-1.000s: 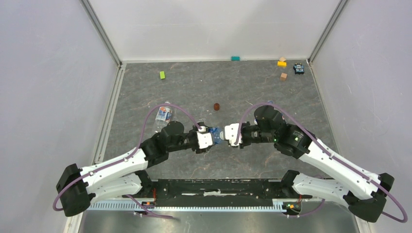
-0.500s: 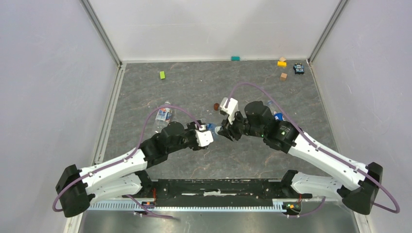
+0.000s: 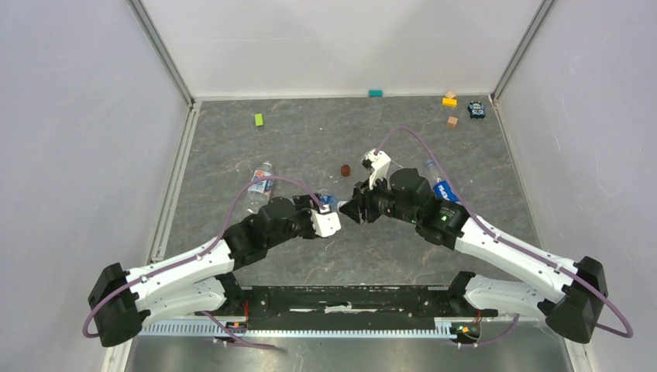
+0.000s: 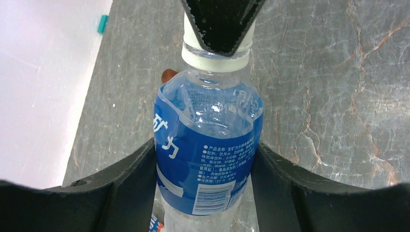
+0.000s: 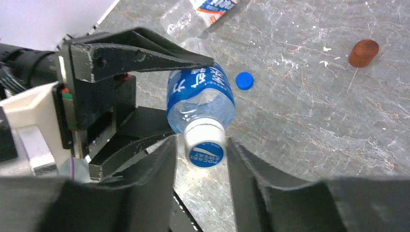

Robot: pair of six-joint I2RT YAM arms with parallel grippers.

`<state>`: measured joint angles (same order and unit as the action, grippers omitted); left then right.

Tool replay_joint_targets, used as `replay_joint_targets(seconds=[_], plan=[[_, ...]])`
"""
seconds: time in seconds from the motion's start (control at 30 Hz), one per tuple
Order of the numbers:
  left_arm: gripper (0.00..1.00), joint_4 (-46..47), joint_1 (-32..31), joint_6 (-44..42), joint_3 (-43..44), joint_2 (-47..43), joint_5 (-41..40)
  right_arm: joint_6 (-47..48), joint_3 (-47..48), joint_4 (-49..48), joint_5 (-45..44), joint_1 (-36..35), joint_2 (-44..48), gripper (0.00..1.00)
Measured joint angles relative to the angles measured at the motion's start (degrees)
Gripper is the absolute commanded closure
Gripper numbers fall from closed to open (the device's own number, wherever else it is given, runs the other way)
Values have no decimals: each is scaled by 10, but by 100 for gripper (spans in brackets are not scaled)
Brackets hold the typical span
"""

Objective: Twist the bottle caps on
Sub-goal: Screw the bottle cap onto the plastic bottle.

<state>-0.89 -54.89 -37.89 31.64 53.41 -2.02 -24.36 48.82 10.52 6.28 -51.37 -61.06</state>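
Observation:
My left gripper (image 4: 205,162) is shut on a clear bottle (image 4: 208,145) with a blue label, gripping its body from both sides and holding it tilted above the table. A whitish cap with a blue top (image 5: 205,147) sits on this bottle's neck. My right gripper (image 5: 202,144) is partly open and opening around that cap, with the cap loose between its fingers. In the top view both grippers meet at mid-table, left (image 3: 329,215) and right (image 3: 350,209). A solid blue cap (image 5: 244,80) lies loose on the table behind the held bottle.
A second bottle (image 3: 261,184) lies at the left and a third (image 3: 442,187) beside my right arm. A red-brown disc (image 3: 345,170) lies behind the grippers. Green (image 3: 259,119), teal (image 3: 375,93), yellow (image 3: 449,101) and tan (image 3: 452,122) blocks lie along the back.
My right wrist has rolled round the cap and its forearm has swung toward the back of the table. The left gripper and bottle have shifted slightly left.

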Motion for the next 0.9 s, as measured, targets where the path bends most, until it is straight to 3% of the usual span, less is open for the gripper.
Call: replay_joint_targets(seconds=[0.1,0.23,0.6,0.9], plan=[[98,14,-2,-1,0,0,2,14,0,-6,1,-1,13,28],[98,20,-4,-1,0,0,9,81,0,-9,1,-3,46,20],[98,41,-5,37,1,2,82,391,-47,-20,73,-3,189,19],[98,59,-5,69,3,3,141,541,-49,34,178,-3,179,28]])
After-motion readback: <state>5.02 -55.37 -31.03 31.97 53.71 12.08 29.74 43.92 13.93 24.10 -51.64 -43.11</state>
